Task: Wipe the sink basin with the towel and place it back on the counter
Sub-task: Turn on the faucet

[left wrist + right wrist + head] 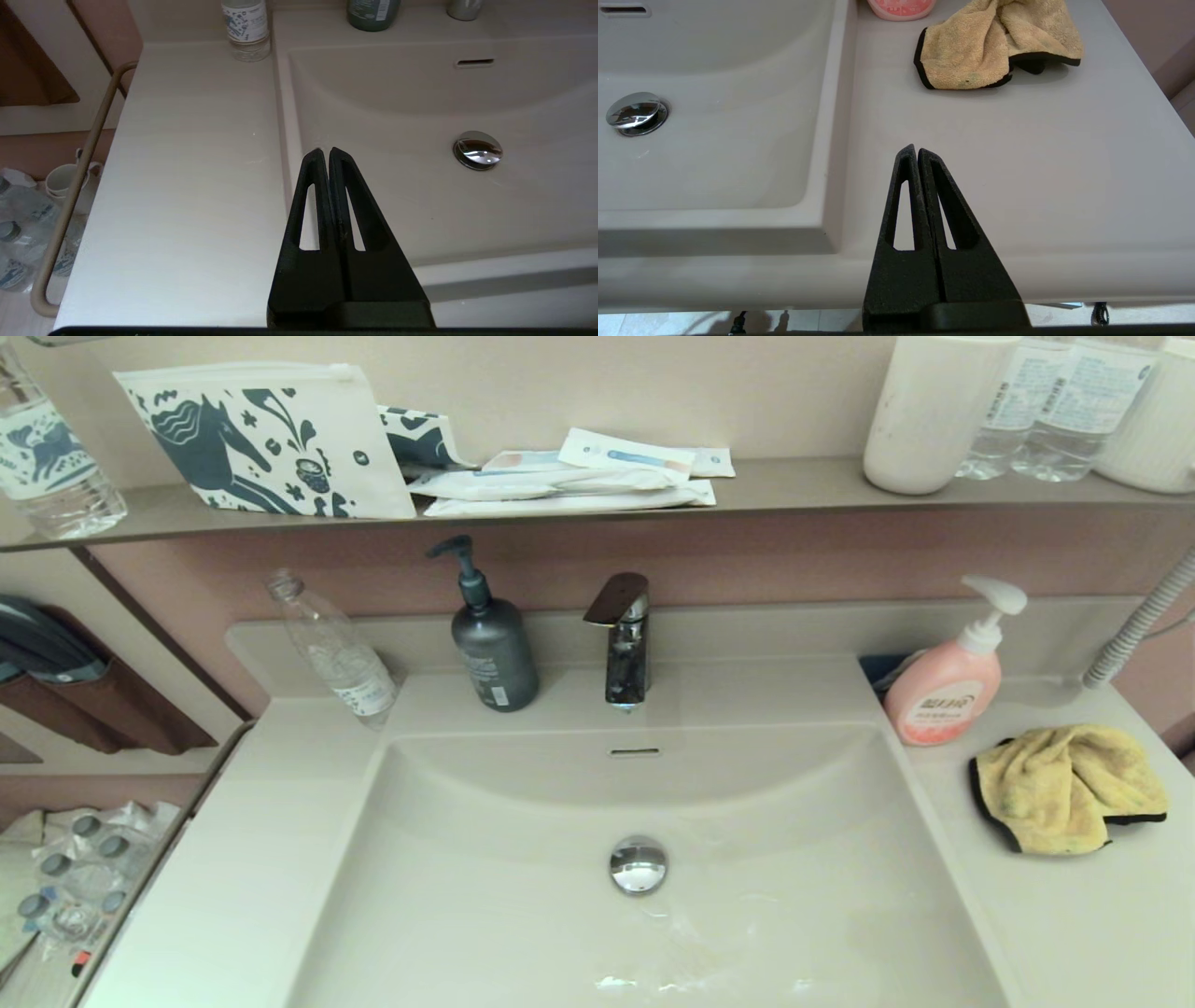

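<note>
head view: a cream-white sink basin (pixel 523 896) fills the middle, its chrome drain plug (pixel 639 865) near the centre and a small overflow slot (pixel 635 751) in the back wall. some water streaks glint on the basin floor toward the front. the towel (pixel 1064 787), mustard yellow with black trim, lies crumpled on the counter (pixel 1074 915) to the right of the basin. just behind it and to its left stands a pink pump bottle (pixel 945 691), near the towel but apart from it. a dark chrome faucet (pixel 624 639) rises behind the basin, a grey pump bottle (pixel 491 639) beside it, and a clear plastic bottle (pixel 336 653) leans at the back left corner. a brown-grey wall shelf (pixel 794 485) above carries a patterned pouch (pixel 261 439), flat sachets, a white cup and water bottles. neither arm shows here.

left wrist view: the left gripper (pixel 325 151) hangs over the left rim of the basin, where counter meets bowl, its black fingers pressed together and holding nothing. the drain plug (pixel 477 150) lies well off to one side.

right wrist view: the right gripper (pixel 913 150) hovers over bare counter (pixel 1064 177) near the front edge (fingers closed flat against each other, empty). the towel (pixel 980 46) lies ahead of it, well apart, with only open counter between them; the pink bottle's base (pixel 901 7) sits just beside the towel.
</note>
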### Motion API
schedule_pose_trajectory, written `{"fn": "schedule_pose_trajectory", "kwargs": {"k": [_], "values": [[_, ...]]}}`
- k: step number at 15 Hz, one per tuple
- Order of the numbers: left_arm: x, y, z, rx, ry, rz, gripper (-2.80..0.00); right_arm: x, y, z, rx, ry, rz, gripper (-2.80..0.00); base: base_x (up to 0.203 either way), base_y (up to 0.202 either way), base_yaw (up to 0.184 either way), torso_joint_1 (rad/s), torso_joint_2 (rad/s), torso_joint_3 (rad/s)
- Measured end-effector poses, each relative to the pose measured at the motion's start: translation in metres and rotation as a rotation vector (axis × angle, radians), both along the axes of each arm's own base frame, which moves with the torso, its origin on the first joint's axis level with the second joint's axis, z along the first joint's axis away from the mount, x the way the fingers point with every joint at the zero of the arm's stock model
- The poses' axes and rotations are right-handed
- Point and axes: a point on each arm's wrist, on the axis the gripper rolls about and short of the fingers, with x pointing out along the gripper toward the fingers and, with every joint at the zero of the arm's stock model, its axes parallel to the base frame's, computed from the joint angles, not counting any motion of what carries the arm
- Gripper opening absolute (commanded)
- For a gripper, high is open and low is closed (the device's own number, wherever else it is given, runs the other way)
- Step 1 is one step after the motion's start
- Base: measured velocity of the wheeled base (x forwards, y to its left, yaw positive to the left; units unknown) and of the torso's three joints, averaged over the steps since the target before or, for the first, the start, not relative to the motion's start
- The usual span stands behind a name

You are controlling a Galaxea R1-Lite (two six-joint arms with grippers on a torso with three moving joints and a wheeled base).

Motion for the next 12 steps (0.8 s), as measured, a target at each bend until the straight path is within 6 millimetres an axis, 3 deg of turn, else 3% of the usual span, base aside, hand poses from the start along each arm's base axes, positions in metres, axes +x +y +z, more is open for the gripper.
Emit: {"fn": "schedule_pose_trajectory", "kwargs": {"k": [5, 12], "values": [[0.025, -0.003, 0.044, 0.002, 0.058, -0.142, -2.8, 0.0, 0.0, 0.0, 0.0, 0.0, 0.0, -2.8, 0.0, 0.0, 0.0, 0.0, 0.0, 0.0], [0.113, -0.015, 0.086, 0.007, 0.032, -0.28, -2.8, 0.0, 0.0, 0.0, 0.0, 0.0, 0.0, -2.8, 0.0, 0.0, 0.0, 0.0, 0.0, 0.0]]}}
